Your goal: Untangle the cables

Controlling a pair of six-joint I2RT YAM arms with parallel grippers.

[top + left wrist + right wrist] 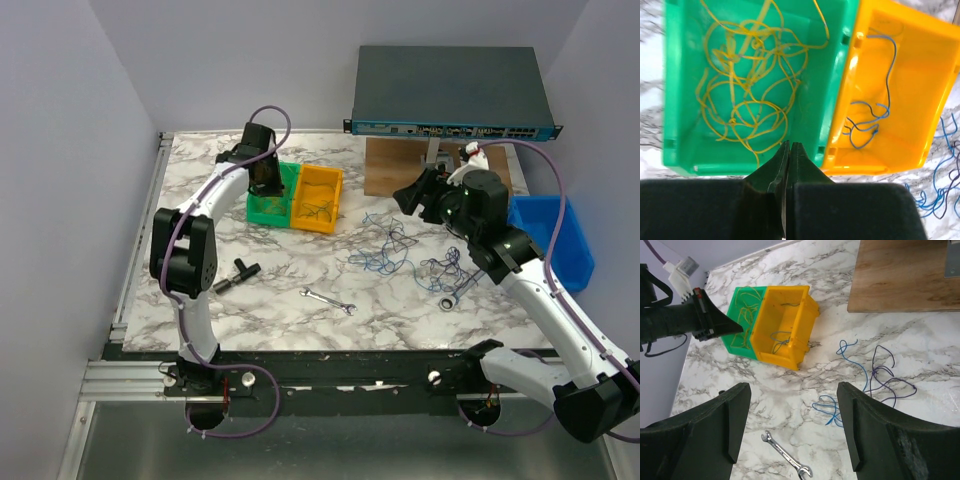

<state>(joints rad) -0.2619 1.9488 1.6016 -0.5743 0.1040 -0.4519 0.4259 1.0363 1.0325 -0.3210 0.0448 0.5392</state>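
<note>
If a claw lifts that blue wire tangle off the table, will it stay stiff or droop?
Probably droop: the blue wires lie in loose, thread-thin curls. Likely very light. Their loops overlap, so one strand may drag others.

Left wrist view: body of my left gripper [789,146] fills 6 o'clock and hides the table beneath it. Green bin [670,100] cut off at 12; yellow bin [920,75] cut off at 1 to 2. Loose cables [938,195] run off the edge at 4.

Right wrist view: board [900,275] cut off at 12 and 3. Fingers of my right gripper [792,390] cut off at 6.

Top view: left gripper covers part of green bin. Wire colours inside both bins: yellow in the green one, blue in the yellow one.
</note>
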